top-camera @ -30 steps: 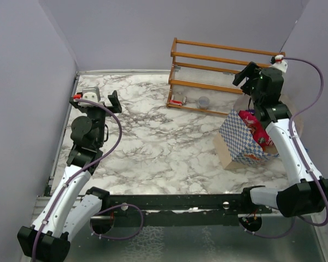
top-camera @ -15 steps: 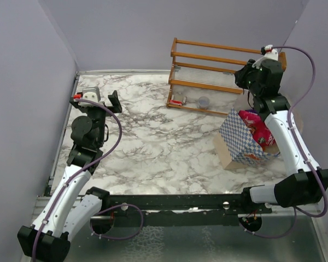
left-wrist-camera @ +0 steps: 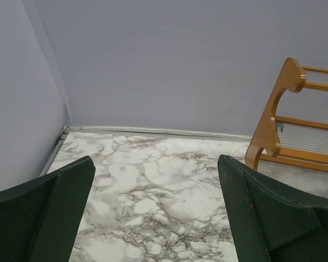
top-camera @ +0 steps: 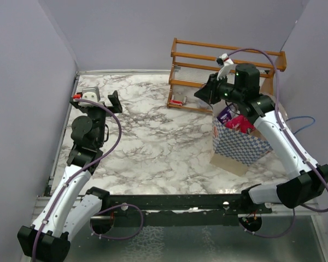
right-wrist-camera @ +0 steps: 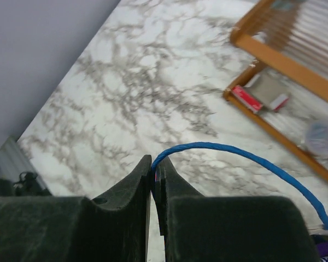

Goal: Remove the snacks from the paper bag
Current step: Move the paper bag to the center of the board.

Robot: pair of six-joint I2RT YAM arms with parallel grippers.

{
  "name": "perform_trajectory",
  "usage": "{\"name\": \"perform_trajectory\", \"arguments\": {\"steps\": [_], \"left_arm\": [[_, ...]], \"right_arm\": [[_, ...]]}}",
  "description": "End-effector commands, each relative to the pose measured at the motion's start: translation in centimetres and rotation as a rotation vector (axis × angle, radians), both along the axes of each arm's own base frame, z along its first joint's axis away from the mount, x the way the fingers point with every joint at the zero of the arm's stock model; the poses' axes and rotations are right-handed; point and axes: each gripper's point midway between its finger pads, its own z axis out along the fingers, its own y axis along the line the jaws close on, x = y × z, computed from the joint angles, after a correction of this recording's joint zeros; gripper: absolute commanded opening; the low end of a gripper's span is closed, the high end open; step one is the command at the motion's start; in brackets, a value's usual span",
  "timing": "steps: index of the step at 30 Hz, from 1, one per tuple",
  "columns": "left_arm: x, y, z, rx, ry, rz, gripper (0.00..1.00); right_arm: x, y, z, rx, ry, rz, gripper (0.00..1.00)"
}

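The blue-and-white checkered paper bag point(top-camera: 238, 144) stands at the right of the marble table, mouth up. Snacks show in its mouth: a purple packet point(top-camera: 225, 114) and a pink-red one point(top-camera: 239, 123); others are hidden inside. My right gripper point(top-camera: 204, 94) hangs up and left of the bag's mouth. In the right wrist view it point(right-wrist-camera: 154, 169) is shut on the bag's thin blue cord handle point(right-wrist-camera: 235, 150), which arcs off to the right. My left gripper point(top-camera: 96, 99) rests at the far left of the table, wide open point(left-wrist-camera: 156, 180), with nothing between its fingers.
A wooden rack point(top-camera: 208, 60) stands at the back right, just behind the bag; it also shows in the wrist views point(left-wrist-camera: 279, 120) point(right-wrist-camera: 273, 54). Under it lie a small red-and-white item point(top-camera: 177, 101) and a clear round object point(top-camera: 204, 101). Grey walls enclose the table.
My right gripper has closed on the blue handle and swung left from behind the bag. The bag has shifted left and turned with it. The left arm has not moved.
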Motion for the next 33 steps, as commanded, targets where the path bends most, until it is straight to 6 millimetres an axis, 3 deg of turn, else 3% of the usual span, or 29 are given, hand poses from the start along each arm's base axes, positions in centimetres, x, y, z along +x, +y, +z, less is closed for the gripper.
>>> {"name": "perform_trajectory", "arguments": {"steps": [1, 6, 9, 12, 16, 29, 33], "left_arm": [[-0.1, -0.7, 1.0, -0.032, -0.015, -0.039, 0.99], [0.6, -1.3, 0.3, -0.084, 0.042, -0.058, 0.99], [0.8, -2.0, -0.4, -0.216, 0.14, -0.068, 0.99], [0.7, -4.1, -0.7, -0.364, 0.223, -0.151, 0.99], [-0.2, -6.6, 0.2, -0.446, 0.271, -0.284, 0.99], [-3.0, -5.7, 3.3, -0.501, 0.271, -0.274, 0.99], [-3.4, -5.3, 3.9, -0.493, 0.261, -0.264, 0.99]], "right_arm": [[-5.3, 3.7, 1.7, 0.081, 0.014, 0.196, 0.08], [-8.7, 7.5, 1.8, 0.124, 0.023, 0.308, 0.09], [-9.2, 9.1, 1.5, 0.144, 0.042, 0.352, 0.1], [-9.1, 10.6, 1.7, 0.16, 0.049, 0.383, 0.1], [-9.7, 13.1, 3.4, 0.21, 0.022, 0.456, 0.11], [-11.0, 19.5, 9.0, 0.364, -0.026, 0.591, 0.11], [-11.5, 20.5, 9.3, 0.368, -0.028, 0.612, 0.24]]}}
